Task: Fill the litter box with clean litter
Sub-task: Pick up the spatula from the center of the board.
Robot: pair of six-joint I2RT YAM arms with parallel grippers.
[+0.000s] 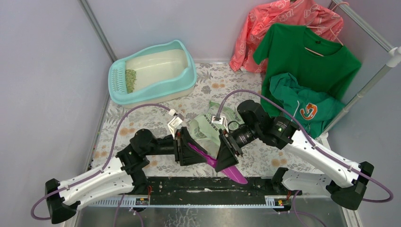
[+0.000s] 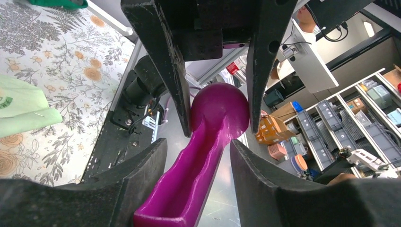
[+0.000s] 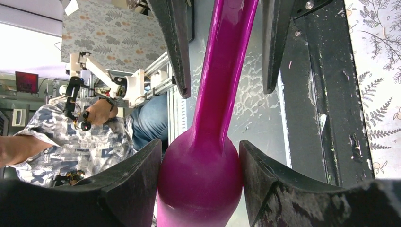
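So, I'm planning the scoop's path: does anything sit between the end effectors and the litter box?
The light green bag lies between the purple scoop and the litter box. Nothing else visible beyond.

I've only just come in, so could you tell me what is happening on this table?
Both arms are busy with the purple scoop at the near edge of the table. The right gripper is clamped on its rounded end; the left gripper has its open jaws either side of the handle. The litter box at the far left holds only a small patch of clean litter beside its grate. A light green bag lies between the arms.
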